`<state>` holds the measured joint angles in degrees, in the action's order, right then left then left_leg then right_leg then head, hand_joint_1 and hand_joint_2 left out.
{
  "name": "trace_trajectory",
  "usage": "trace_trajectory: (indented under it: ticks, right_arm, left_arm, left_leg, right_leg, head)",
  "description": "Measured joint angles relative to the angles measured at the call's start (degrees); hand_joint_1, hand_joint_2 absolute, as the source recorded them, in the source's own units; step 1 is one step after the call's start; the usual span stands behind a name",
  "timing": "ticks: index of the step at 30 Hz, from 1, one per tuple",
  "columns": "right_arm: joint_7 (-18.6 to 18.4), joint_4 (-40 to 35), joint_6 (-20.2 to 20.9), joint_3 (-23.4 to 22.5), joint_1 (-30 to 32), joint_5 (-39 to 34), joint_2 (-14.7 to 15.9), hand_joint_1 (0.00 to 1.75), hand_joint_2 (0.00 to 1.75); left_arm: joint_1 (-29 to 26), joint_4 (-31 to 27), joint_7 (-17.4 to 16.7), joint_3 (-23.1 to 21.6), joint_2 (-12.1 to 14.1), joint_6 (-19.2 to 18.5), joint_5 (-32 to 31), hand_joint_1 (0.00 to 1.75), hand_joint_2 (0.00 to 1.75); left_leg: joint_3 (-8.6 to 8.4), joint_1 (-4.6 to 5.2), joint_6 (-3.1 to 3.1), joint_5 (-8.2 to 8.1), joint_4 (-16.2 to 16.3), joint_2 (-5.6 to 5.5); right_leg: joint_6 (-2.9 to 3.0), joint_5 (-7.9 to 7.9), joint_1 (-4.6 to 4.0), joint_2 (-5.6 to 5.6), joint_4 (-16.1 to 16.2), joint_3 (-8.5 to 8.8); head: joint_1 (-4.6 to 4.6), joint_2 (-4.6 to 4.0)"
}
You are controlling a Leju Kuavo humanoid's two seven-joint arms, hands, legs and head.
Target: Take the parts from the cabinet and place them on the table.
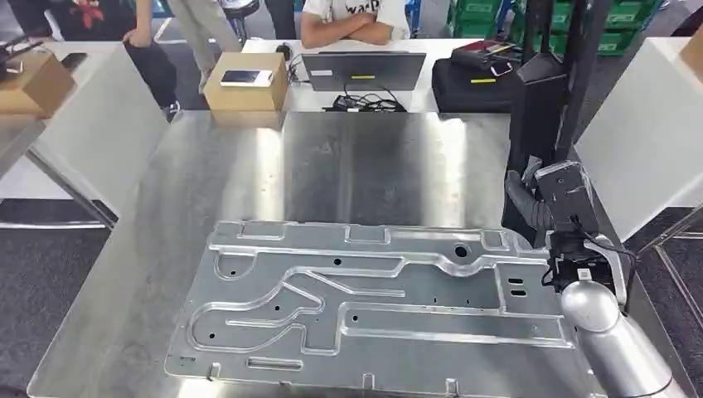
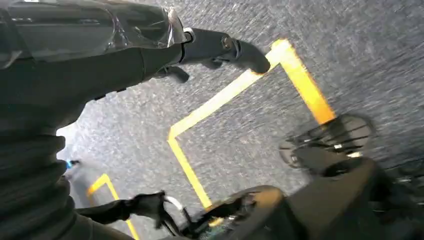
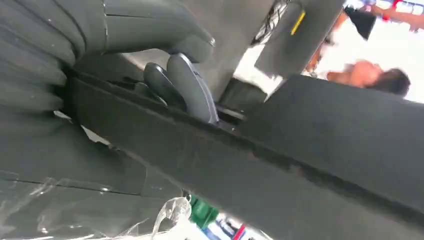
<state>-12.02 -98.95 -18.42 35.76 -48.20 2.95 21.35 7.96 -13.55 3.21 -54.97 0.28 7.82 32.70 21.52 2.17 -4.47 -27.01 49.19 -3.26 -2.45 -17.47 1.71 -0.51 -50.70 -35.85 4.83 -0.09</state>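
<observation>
A large stamped silver metal plate [image 1: 373, 307] lies flat on the near half of the steel table [image 1: 365, 166]. At the table's right edge a tall black part [image 1: 539, 108] stands upright, and my right hand [image 1: 551, 207] grips it low down. In the right wrist view my fingers [image 3: 190, 90] curl over the edge of the black part [image 3: 310, 165]. My left hand [image 2: 100, 75] hangs over the floor, its fingers [image 2: 225, 47] spread with nothing in them.
At the table's far edge stand a cardboard box [image 1: 246, 87] with a phone on it, a laptop [image 1: 365, 70], cables and a black case [image 1: 472, 79]. People stand behind. White panels flank both sides. Yellow tape [image 2: 200, 110] marks the grey floor.
</observation>
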Motion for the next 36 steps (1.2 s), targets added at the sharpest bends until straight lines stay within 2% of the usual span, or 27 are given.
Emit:
trace_trajectory:
  ticks: [1, 2, 3, 4, 5, 6, 7, 8, 9, 11, 12, 13, 14, 15, 16, 19, 25, 30, 35, 36]
  right_arm:
    - [0.13, 0.00, 0.37, 0.39, -0.38, 0.26, -0.48, 1.75, 1.75]
    - [0.29, 0.02, 0.55, 0.72, -0.71, 0.63, -1.16, 1.75, 1.75]
    - [0.48, 0.00, 0.83, 0.89, -0.81, 0.83, -1.33, 1.75, 1.75]
    - [0.50, 0.02, 1.01, 1.11, -0.86, 0.96, -1.64, 1.75, 1.75]
    - [0.53, 0.02, 1.09, 1.40, -0.84, 1.20, -1.94, 1.75, 1.75]
    - [0.52, 0.07, 1.22, 1.70, -0.74, 1.42, -2.14, 1.75, 1.75]
    - [0.52, 0.11, 1.40, 1.92, -0.60, 1.70, -2.16, 1.75, 1.75]
    - [0.52, 0.17, 1.48, 2.14, -0.57, 1.94, -2.16, 1.75, 1.75]
    - [0.52, 0.22, 1.64, 2.25, -0.58, 2.16, -2.16, 1.75, 1.75]
    - [0.37, 0.24, 1.81, 2.27, -0.69, 2.62, -2.10, 1.75, 1.75]
    - [0.00, 0.31, 2.08, 2.27, -0.83, 3.19, -1.88, 1.75, 1.75]
    - [-0.44, 0.31, 2.34, 2.27, -0.94, 3.60, -1.73, 1.75, 1.75]
    - [-1.03, 0.33, 2.62, 2.27, -0.94, 3.91, -1.40, 1.75, 1.75]
    - [-1.46, 0.37, 3.04, 2.27, -0.93, 4.28, -1.11, 1.75, 1.75]
    - [-1.86, 0.39, 3.41, 2.25, -0.94, 4.70, -0.81, 1.75, 1.75]
    - [-2.86, 0.42, 4.61, 2.25, -1.43, 6.60, -0.22, 1.75, 1.75]
    - [-5.11, 0.66, 8.23, 2.75, -2.26, 13.48, 0.98, 1.75, 1.75]
    - [-6.08, 1.62, 13.75, 4.26, -2.57, 20.60, 2.45, 1.75, 1.75]
    - [-5.55, 3.19, 17.09, 6.25, -1.36, 26.55, 3.98, 1.75, 1.75]
    - [-5.57, 3.50, 17.48, 6.57, -1.07, 27.25, 4.33, 1.75, 1.75]
  left_arm:
    - [0.09, 0.00, -0.02, 0.00, 0.13, -0.11, -0.09, 0.00, 1.75]
    - [0.21, 0.00, -0.02, 0.00, 0.22, -0.18, -0.22, 0.00, 1.75]
    - [0.36, 0.00, -0.02, 0.00, 0.22, -0.28, -0.31, 0.00, 1.75]
    - [0.49, 0.00, -0.02, 0.00, 0.22, -0.52, -0.33, 0.00, 1.75]
    - [0.66, 0.00, 0.09, 0.02, 0.22, -0.72, -0.37, 0.00, 1.75]
    - [0.87, 0.00, 0.09, 0.07, 0.17, -0.77, -0.33, 0.00, 1.75]
    - [1.04, -0.02, 0.11, 0.11, 0.18, -0.96, -0.28, 0.00, 1.75]
    - [1.26, -0.02, 0.04, 0.15, 0.18, -0.90, -0.28, 0.00, 1.75]
    - [1.22, -0.02, 0.00, 0.15, 0.18, -0.81, -0.30, 0.00, 1.75]
    - [0.75, -0.02, -0.02, 0.13, 0.18, -0.70, -0.28, 0.00, 1.75]
    - [0.57, -0.02, -0.02, 0.15, 0.15, -0.66, -0.22, 0.00, 1.75]
    - [0.62, 0.00, -0.04, 0.15, 0.15, -0.66, -0.20, 0.00, 1.75]
    - [0.53, 0.00, 0.00, 0.15, 0.15, -0.66, 0.04, 0.00, 1.75]
    - [0.51, -0.02, 0.04, 0.17, 0.00, -0.66, 0.20, 0.00, 1.75]
    - [0.60, 0.00, 0.04, 0.17, -0.02, -0.63, 0.29, 0.00, 1.75]
    - [0.66, 0.00, 0.04, 0.22, -0.04, -0.44, 0.48, 0.00, 1.75]
    - [0.62, 0.00, 0.13, 0.26, -0.04, 0.00, 1.03, 0.00, 1.75]
    - [0.57, 0.00, 0.37, 0.26, -0.04, 0.11, 1.38, 0.00, 1.75]
    - [0.32, 0.00, 0.48, 0.31, -0.04, 0.11, 1.57, 0.00, 1.75]
    - [0.25, 0.00, 0.57, 0.33, -0.02, 0.11, 1.64, 0.00, 1.75]
  left_leg:
    - [0.42, 0.01, 0.05, -0.11, 0.28, 0.00]
    - [1.41, -0.06, 0.50, -0.32, 2.92, 0.78]
    - [3.96, -0.33, 1.03, -0.99, 7.43, 1.45]
    - [7.33, -0.78, 1.59, -2.79, 12.82, 1.84]
    - [10.56, -1.19, 2.15, -5.40, 17.39, 2.03]
    - [12.86, -1.46, 2.46, -7.71, 20.23, 2.07]
    - [13.93, -1.72, 2.77, -8.18, 20.55, 2.19]
    - [13.79, -1.86, 2.92, -6.71, 18.47, 2.27]
    - [12.74, -2.04, 2.89, -3.45, 14.44, 2.31]
    - [9.70, -2.26, 2.79, 5.27, 3.30, 2.68]
    - [9.56, -2.01, 2.60, 4.95, 1.38, 2.94]
    - [9.56, -1.57, 2.11, 4.27, 1.05, 2.92]
    - [9.41, -1.47, 1.68, 5.01, 1.53, 2.85]
    - [9.37, -1.98, 2.12, 5.45, 1.13, 2.80]
    - [9.45, -1.86, 2.17, 5.42, 1.25, 2.75]
    - [9.43, -1.72, 2.14, 5.40, 1.24, 2.62]
    - [9.56, -1.46, 1.99, 5.38, 0.83, 2.63]
    - [9.75, -1.44, 1.63, 5.64, 0.33, 2.73]
    - [9.77, -1.48, 1.45, 5.85, -0.15, 2.71]
    - [9.76, -1.46, 1.44, 5.85, -0.17, 2.71]
  right_leg:
    - [0.37, 0.08, 0.39, -0.24, -0.01, 0.63]
    - [0.66, -0.24, 0.36, -0.26, 0.08, 1.08]
    - [0.96, -0.54, 0.35, -0.32, 0.07, 1.24]
    - [1.08, -0.85, 0.32, -0.32, 0.06, 1.34]
    - [1.04, -1.24, 0.32, -0.32, 0.06, 1.50]
    - [0.99, -1.63, 0.35, -0.30, 0.02, 1.75]
    - [0.89, -2.03, 0.38, -0.28, -0.02, 2.11]
    - [0.69, -2.45, 0.43, -0.26, -0.07, 2.57]
    - [0.54, -2.85, 0.46, -0.23, -0.08, 3.09]
    - [0.10, -3.47, 0.50, -0.17, 0.04, 3.99]
    - [-0.16, -3.55, 0.44, -0.10, 0.01, 4.09]
    - [-0.34, -3.54, 0.38, -0.08, 0.04, 3.69]
    - [-0.74, -3.69, 0.38, -0.07, 0.03, 3.59]
    - [-0.62, -4.51, -0.08, -0.01, -0.62, 3.46]
    - [0.88, -3.66, 0.08, 0.10, -0.66, 3.30]
    - [0.94, -3.36, 0.01, -0.15, -0.49, 3.49]
    - [0.74, -3.18, 0.06, -0.40, 1.11, 3.80]
    - [-0.24, -2.87, 0.07, -0.40, 1.75, 3.55]
    - [-0.30, -2.87, 0.03, -0.47, 1.83, 3.28]
    - [-0.48, -2.97, 0.03, -0.48, 1.83, 3.28]
  head:
    - [-0.02, 0.00]
    - [0.04, 0.00]
    - [0.00, 0.00]
    - [0.02, 0.00]
    - [0.02, 0.00]
    - [0.02, 0.00]
    - [0.04, 0.00]
    - [0.02, 0.00]
    - [0.04, 0.00]
    - [0.04, 0.00]
    - [0.04, 0.00]
    - [0.06, 0.00]
    - [0.07, 0.00]
    - [0.07, 0.00]
    - [0.07, 0.00]
    - [0.09, 0.00]
    - [0.13, 0.00]
    - [0.15, 0.00]
    - [0.15, 0.00]
    - [0.15, 0.00]
